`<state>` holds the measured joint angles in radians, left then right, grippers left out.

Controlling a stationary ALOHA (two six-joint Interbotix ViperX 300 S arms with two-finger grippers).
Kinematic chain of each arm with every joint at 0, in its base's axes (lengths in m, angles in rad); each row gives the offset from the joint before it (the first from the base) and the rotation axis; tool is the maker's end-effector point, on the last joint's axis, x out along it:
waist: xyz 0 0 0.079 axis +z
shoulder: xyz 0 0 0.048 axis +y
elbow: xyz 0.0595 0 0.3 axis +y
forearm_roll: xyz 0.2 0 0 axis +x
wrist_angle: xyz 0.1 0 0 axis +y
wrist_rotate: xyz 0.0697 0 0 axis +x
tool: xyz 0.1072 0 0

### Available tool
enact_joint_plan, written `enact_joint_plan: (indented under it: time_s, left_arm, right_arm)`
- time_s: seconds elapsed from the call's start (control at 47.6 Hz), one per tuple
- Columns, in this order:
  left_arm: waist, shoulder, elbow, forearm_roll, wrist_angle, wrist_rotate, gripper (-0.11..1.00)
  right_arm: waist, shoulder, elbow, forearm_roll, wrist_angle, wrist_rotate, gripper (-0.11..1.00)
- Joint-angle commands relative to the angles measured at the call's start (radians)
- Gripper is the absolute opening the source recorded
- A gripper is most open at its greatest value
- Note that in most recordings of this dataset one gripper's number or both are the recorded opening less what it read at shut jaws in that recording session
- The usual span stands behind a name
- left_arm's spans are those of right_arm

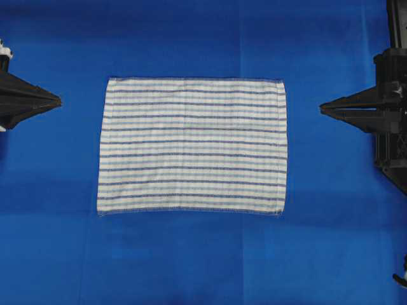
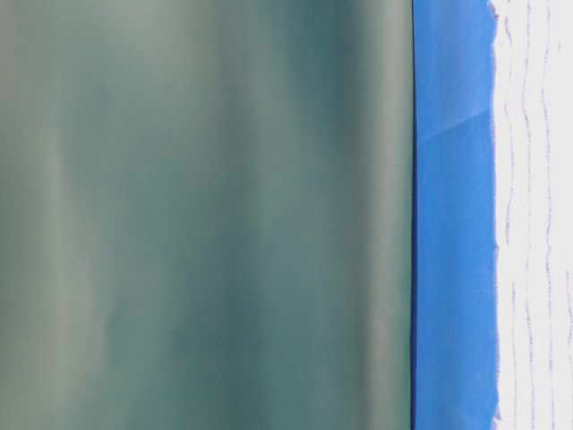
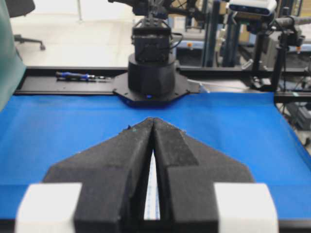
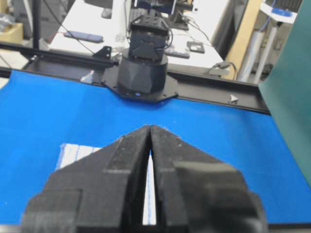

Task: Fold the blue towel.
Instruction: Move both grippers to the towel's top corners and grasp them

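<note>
Table covering (image 1: 191, 260): a plain solid-blue sheet is spanning the whole work surface.
Blue towel (image 1: 193, 146): the striped white cloth is lying flat and fully unfolded at the centre of the covering. Its long axis is running left to right in the overhead view, pointing from one arm toward the other.
Left gripper (image 1: 57, 100): the fingers are pressing together at the tips, holding nothing. It is sitting clear of the towel's left hem.
Right gripper (image 1: 323, 108): the fingers are likewise pressing together, holding nothing, clear of the right hem.
Nearer arm: the right gap is looking smaller; probably the right arm is nearer.
Table-level view: a blurred green sheet (image 2: 206, 215) is blocking most of it, so it is adding little.
</note>
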<state>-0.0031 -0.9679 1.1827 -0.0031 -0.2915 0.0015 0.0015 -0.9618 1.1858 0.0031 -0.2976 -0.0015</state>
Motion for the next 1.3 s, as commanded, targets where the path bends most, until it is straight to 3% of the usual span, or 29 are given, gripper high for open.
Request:
enact_joint_plan:
  time_s: [0.0,0.126,0.378,0.525,0.609,0.735,0.903,0.987,1.282]
  left_arm:
    - [-0.006,0.006,-0.02,-0.028,-0.006,0.002,0.0]
    - [0.003,0.011,-0.02,-0.029,-0.011,0.015,0.0]
    - [0.077,0.055,-0.003,-0.028,-0.005,0.015,0.0]
    - [0.158,0.115,0.014,-0.029,-0.011,0.009,0.01]
    - [0.195,0.155,0.023,-0.029,-0.012,0.009,0.02]
    - [0.25,0.227,0.034,-0.032,-0.025,0.005,0.24]
    - [0.304,0.334,0.048,-0.034,-0.06,0.002,0.71]
    - [0.333,0.408,0.055,-0.035,-0.098,0.002,0.84]
    - [0.393,0.703,0.04,-0.035,-0.247,-0.003,0.82]
  right_arm:
    - [-0.012,0.003,-0.032,0.002,0.0,0.0,0.0]
    - [-0.055,0.006,-0.04,0.003,0.028,0.006,-0.06]
    - [-0.192,0.066,-0.026,0.041,0.101,0.009,-0.06]
    - [-0.276,0.152,-0.012,0.08,0.106,0.009,0.0]
    - [-0.314,0.21,-0.002,0.094,0.101,0.009,0.1]
    - [-0.353,0.307,0.012,0.103,0.072,0.009,0.35]
    - [-0.377,0.433,0.026,0.124,-0.002,0.009,0.77]
    - [-0.383,0.489,0.037,0.14,-0.048,0.009,0.76]
    - [-0.385,0.699,0.083,0.227,-0.235,0.009,0.73]
